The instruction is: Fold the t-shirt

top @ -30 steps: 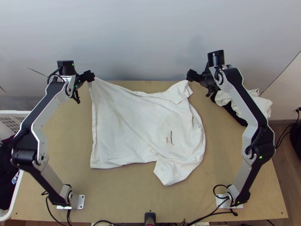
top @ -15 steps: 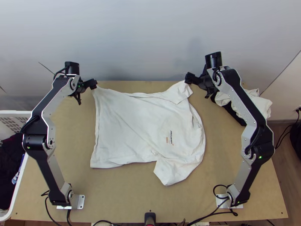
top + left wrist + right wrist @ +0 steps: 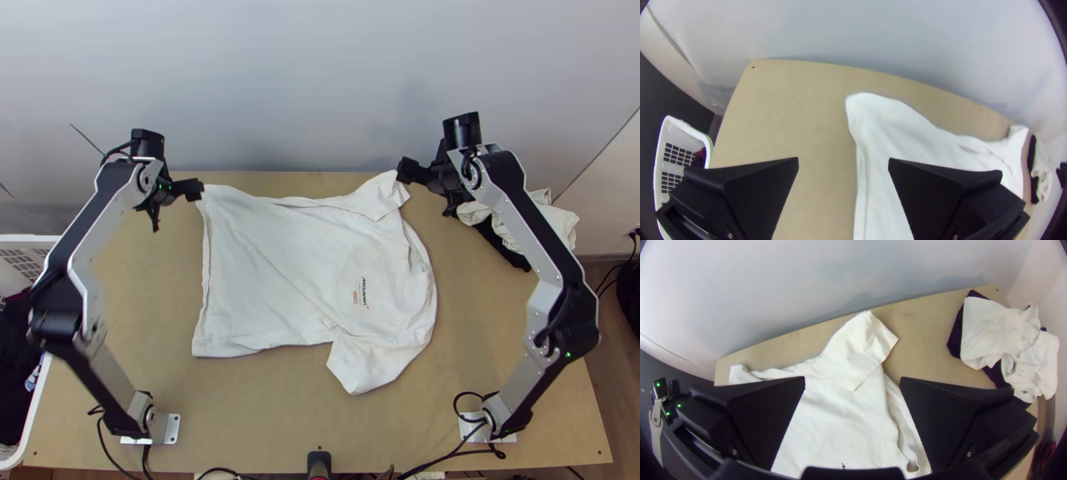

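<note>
The white t-shirt (image 3: pixel 280 264) lies spread sideways on the table, hem to the left, collar side to the right, small print near its right part. At its far left corner my left gripper (image 3: pixel 192 190) hovers; in the left wrist view the left gripper (image 3: pixel 843 166) stands open, with the shirt (image 3: pixel 893 133) below its fingers. Near the far sleeve is my right gripper (image 3: pixel 406 170). From its own wrist, the right gripper (image 3: pixel 852 386) has its fingers wide apart, the sleeve (image 3: pixel 858 346) lying beyond them, touched by neither finger.
A pile of white and dark cloth (image 3: pixel 552 220) lies at the table's far right, beside the right arm. A white laundry basket (image 3: pixel 28 248) with dark clothes stands off the left edge. Bare table (image 3: pixel 264 416) runs along the near side. A pale wall (image 3: pixel 320 88) rises behind.
My left gripper first moved a little right and nearer with the shirt's corner, then let go and backed off slightly left. The right arm shifted slightly right.
</note>
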Tool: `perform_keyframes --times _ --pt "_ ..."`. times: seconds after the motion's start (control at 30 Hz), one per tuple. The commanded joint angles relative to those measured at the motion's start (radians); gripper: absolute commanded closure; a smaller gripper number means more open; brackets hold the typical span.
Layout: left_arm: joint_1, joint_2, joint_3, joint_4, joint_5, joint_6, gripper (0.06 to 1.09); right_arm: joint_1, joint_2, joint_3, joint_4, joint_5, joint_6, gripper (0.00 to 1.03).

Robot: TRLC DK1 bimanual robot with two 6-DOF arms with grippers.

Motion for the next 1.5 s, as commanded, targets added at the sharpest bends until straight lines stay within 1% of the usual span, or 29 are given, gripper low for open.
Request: perform_keyframes --times 0.0,0.13,0.3,0.4,0.5,0.67,0.9,1.0,1.07,1.23,1.3,1.4,1.47 --pt "-0.133 -0.323 -0.295 -0.065 -0.007 0.045 0.11 0.015 -0.127 -0.071 -0.005 0.001 0.004 0.04" --pt "-0.173 -0.485 -0.492 -0.065 -0.006 0.015 0.11 0.022 -0.212 -0.146 -0.007 0.001 -0.003 0.04" --pt "-0.207 -0.674 -0.704 -0.070 -0.007 0.027 0.11 0.050 -0.339 -0.259 -0.034 0.001 -0.017 0.04" --pt "-0.215 -0.769 -0.793 -0.096 -0.007 0.044 0.11 0.070 -0.422 -0.333 -0.057 0.002 -0.039 0.04" --pt "-0.225 -0.834 -0.851 -0.140 -0.007 0.048 0.11 0.071 -0.502 -0.400 -0.059 0.002 -0.040 0.04" --pt "-0.256 -0.938 -0.974 -0.109 -0.006 0.041 0.11 0.070 -0.597 -0.468 -0.099 0.002 -0.040 0.04" --pt "-0.353 -0.907 -1.060 -0.119 -0.004 -0.044 0.11 0.098 -0.684 -0.571 -0.152 0.001 -0.040 0.04" --pt "-0.396 -0.875 -1.077 -0.119 0.008 -0.085 0.11 0.130 -0.703 -0.615 -0.183 0.001 -0.043 0.04" --pt "-0.423 -0.846 -1.080 -0.119 0.008 -0.110 0.14 0.151 -0.709 -0.626 -0.203 -0.004 -0.049 0.04" --pt "-0.462 -0.786 -1.086 -0.106 0.008 -0.145 0.14 0.205 -0.707 -0.627 -0.234 -0.062 -0.048 0.04" --pt "-0.468 -0.762 -1.094 -0.091 0.008 -0.153 0.16 0.228 -0.707 -0.637 -0.241 -0.062 -0.052 0.04" --pt "-0.468 -0.752 -1.108 -0.057 0.008 -0.153 0.25 0.234 -0.703 -0.646 -0.241 -0.065 -0.052 0.04" --pt "-0.469 -0.763 -1.117 -0.030 0.008 -0.154 0.34 0.237 -0.703 -0.649 -0.241 -0.070 -0.052 0.04"
